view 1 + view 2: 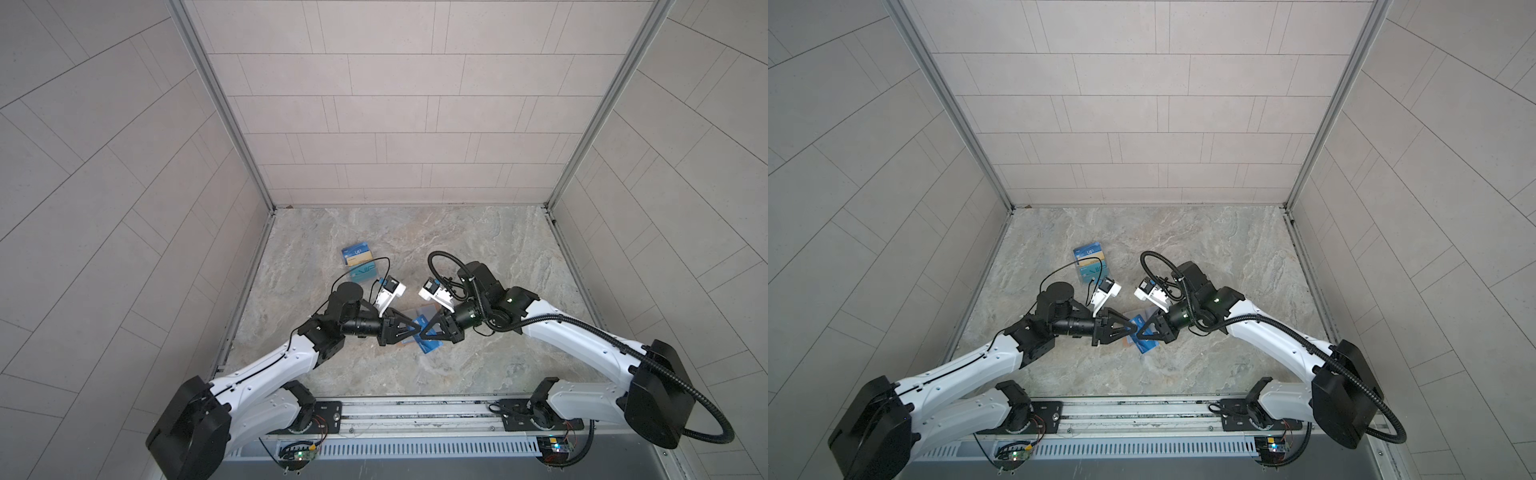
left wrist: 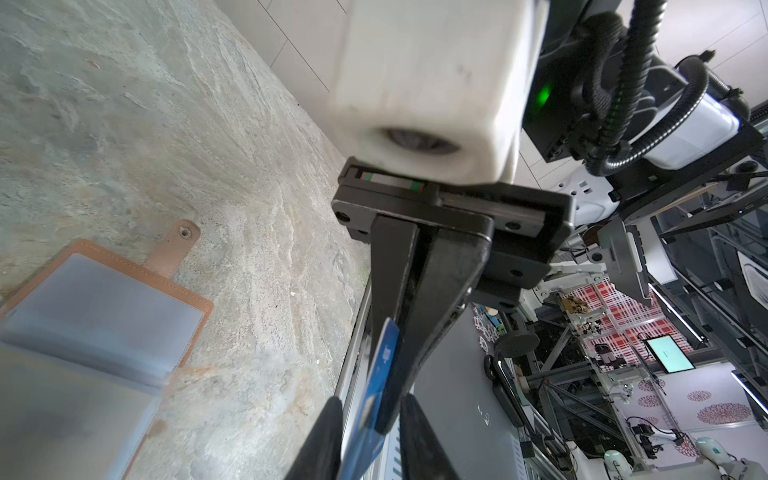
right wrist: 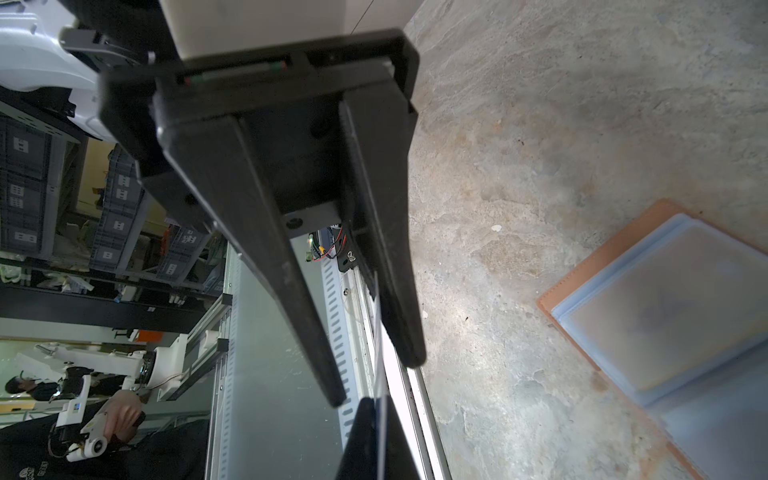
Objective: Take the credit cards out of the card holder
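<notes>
Handover: right fingers (image 2: 395, 266) clamp dark blue plastic credit card (image 2: 380, 374); left fingers (image 3: 266, 249) straddle it, unclosed. Next, presumably: close left, release right

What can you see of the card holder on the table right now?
The card holder is a tan-brown leather wallet with stitched edges, lying opened flat on the marbled table. Pale blue-grey, cloudy plastic sleeves fill its inside, several layered like pages. A leather tab with a metal snap sticks out from one edge. In the wrist views nothing but the table touches it. Whether the sleeves hold anything is too blurred to tell.
</notes>
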You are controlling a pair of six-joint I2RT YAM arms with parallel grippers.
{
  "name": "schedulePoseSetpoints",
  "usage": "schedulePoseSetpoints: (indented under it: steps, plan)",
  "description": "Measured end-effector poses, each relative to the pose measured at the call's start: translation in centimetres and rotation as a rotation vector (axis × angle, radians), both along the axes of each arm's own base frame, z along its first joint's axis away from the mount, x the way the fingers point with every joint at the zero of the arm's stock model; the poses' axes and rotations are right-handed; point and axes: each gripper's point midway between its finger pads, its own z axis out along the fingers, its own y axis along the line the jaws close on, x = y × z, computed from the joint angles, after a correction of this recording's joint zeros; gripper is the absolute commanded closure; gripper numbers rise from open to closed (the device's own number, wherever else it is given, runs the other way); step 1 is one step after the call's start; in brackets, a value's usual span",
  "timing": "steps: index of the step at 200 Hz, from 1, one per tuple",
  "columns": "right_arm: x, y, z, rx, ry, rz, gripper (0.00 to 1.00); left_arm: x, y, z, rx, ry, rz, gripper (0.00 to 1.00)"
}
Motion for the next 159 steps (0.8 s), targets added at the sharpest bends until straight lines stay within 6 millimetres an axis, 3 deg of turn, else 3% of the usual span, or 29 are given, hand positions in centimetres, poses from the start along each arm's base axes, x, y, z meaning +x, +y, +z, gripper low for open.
schedulePoseSetpoints:
  steps: [48, 76, 90, 117, 159]
  plan:
    - [0.1, 0.0, -0.2, -0.006, -0.002, 0.003, 0.98, -0.1, 0.0, -0.5, 0.019, -0.003, 0.003, 0.89]
    - [0.7, -0.1, -0.7, -0.032, -0.008, -0.027, 0.77, 0.3, 0.2, -0.7, 0.030, -0.012, 0.024, 0.93]
    - [1.3, -0.2, -0.9, -0.046, -0.021, -0.054, 0.62, 0.8, 0.4, -0.6, 0.032, -0.014, 0.046, 0.95]
    - [3.1, -1.1, -1.2, -0.056, -0.043, -0.160, 0.40, 2.8, 1.6, -0.4, 0.033, -0.008, 0.145, 0.96]
    - [4.7, -2.3, -1.7, 0.021, -0.053, -0.341, 0.30, 5.0, 2.8, 1.0, -0.001, -0.035, 0.280, 0.97]
